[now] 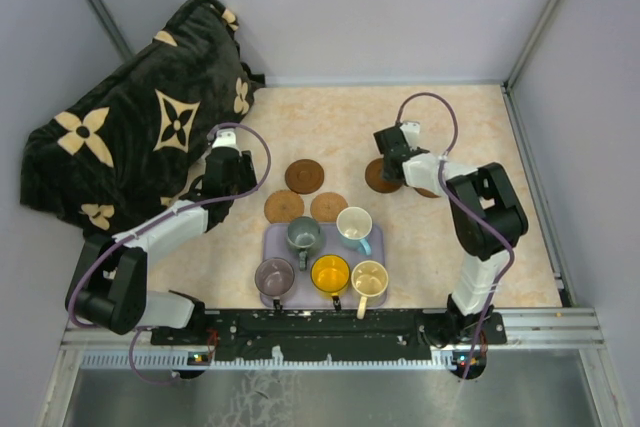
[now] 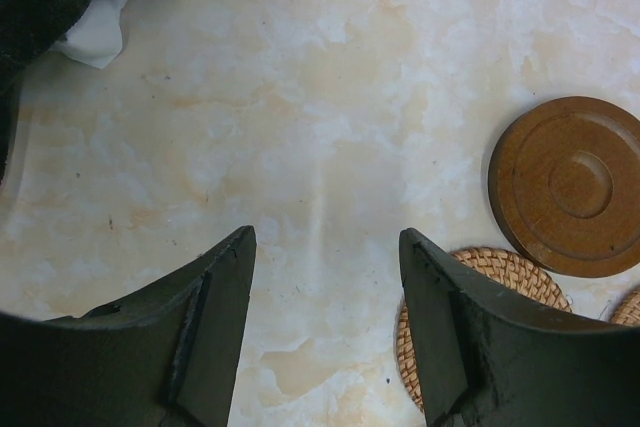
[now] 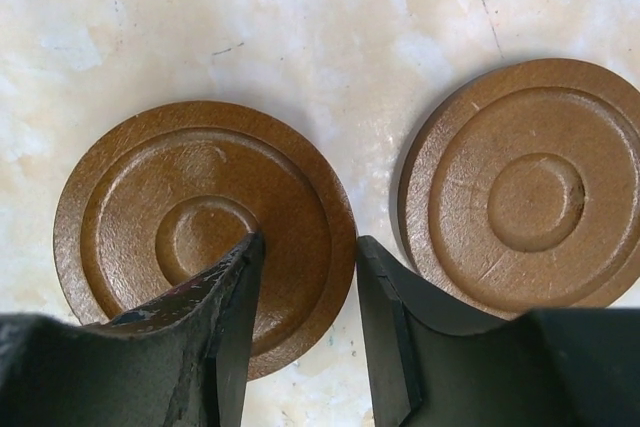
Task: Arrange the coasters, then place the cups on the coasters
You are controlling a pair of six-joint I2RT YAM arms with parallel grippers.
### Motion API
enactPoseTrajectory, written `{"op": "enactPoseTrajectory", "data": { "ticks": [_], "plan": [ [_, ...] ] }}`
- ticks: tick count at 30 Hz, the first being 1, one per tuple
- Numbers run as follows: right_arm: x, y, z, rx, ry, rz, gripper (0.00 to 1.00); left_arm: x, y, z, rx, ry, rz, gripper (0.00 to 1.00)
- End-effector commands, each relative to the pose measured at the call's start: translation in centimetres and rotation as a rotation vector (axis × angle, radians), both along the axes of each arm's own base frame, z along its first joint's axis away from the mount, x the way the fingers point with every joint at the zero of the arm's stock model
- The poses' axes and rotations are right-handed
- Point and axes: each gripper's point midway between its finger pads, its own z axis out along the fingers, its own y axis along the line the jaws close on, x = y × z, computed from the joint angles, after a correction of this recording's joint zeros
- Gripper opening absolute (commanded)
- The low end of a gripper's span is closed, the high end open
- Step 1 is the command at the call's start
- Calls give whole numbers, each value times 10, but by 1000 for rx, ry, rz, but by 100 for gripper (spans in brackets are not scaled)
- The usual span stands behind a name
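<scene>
Two dark wooden coasters (image 3: 140,197) (image 3: 525,187) lie side by side under my right gripper (image 3: 307,242). Its jaws stand partly open astride the left one's right rim, one finger over the disc and the other just outside it. From above that gripper (image 1: 386,169) covers part of this coaster (image 1: 376,179). A third wooden coaster (image 1: 304,175) and two woven tan coasters (image 1: 284,206) (image 1: 328,207) lie mid-table. My left gripper (image 2: 328,237) hangs open over bare table, left of a woven coaster (image 2: 510,275). The cups stand on the tray: grey-green (image 1: 303,235), light blue (image 1: 354,227), purple-grey (image 1: 274,276), yellow-orange (image 1: 330,273), cream (image 1: 369,278).
A lavender tray (image 1: 270,239) holding the cups sits at the near edge between the arm bases. A black blanket with tan flowers (image 1: 130,137) is heaped at the far left, close to my left arm. Grey walls enclose the table.
</scene>
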Motion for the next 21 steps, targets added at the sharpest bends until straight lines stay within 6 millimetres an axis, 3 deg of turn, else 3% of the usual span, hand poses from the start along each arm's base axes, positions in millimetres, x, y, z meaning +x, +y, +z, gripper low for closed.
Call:
{"op": "enactPoseTrajectory", "data": {
  "ticks": [1, 6, 11, 15, 21],
  "plan": [
    [-30, -7, -7, -97, 148, 58, 43, 0, -1, 0, -8, -2, 6, 66],
    [-3, -7, 48, -130, 45, 42, 49, 3, -3, 7, -14, -15, 2, 66],
    [1, -10, 98, -109, -60, 20, 54, 4, -3, 13, -18, -28, -2, 66],
    [-9, -14, 127, -74, -127, 14, 56, 5, -3, 7, 0, -16, -3, 66],
    [-38, -16, 137, 25, -177, 20, 57, 18, -12, 3, 2, -13, -38, 65]
  ]
}}
